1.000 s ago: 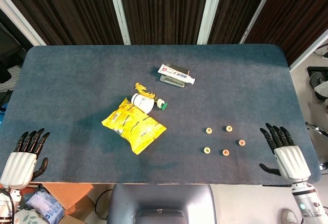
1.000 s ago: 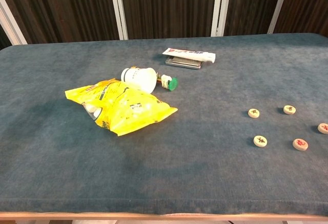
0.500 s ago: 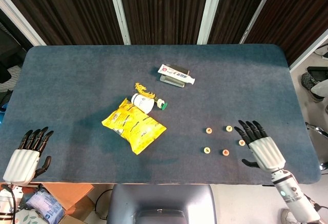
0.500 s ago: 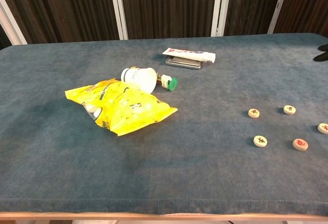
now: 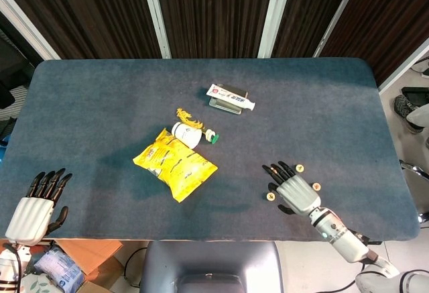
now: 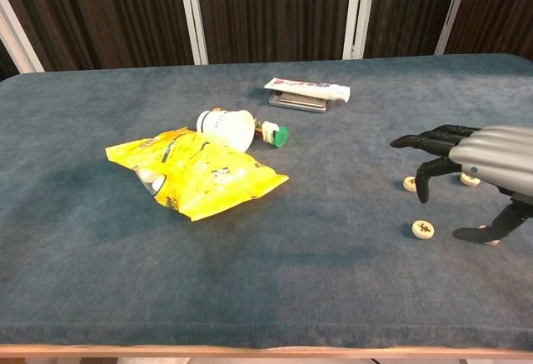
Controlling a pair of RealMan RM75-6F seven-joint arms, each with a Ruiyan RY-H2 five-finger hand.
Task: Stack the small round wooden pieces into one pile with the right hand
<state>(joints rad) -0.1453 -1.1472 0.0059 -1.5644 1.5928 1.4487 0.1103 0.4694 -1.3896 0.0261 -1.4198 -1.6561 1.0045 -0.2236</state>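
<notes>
Wooden pieces (image 5: 271, 196) lying flat and unstacked near the right front of the tabletop (image 5: 100, 98).
Right robot hand (image 5: 292, 188) is hovering over them, fingers spread, holding nothing. Left robot hand (image 5: 37, 202) is sitting spread at the front-left edge, well apart from the yellow bag (image 5: 175, 164).

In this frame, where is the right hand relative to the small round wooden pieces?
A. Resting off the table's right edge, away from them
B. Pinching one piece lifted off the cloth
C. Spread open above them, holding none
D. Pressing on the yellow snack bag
C: in the chest view the right hand hangs with fingers apart over the wooden pieces, which lie flat and separate on the table; nothing is in its grasp.
</notes>
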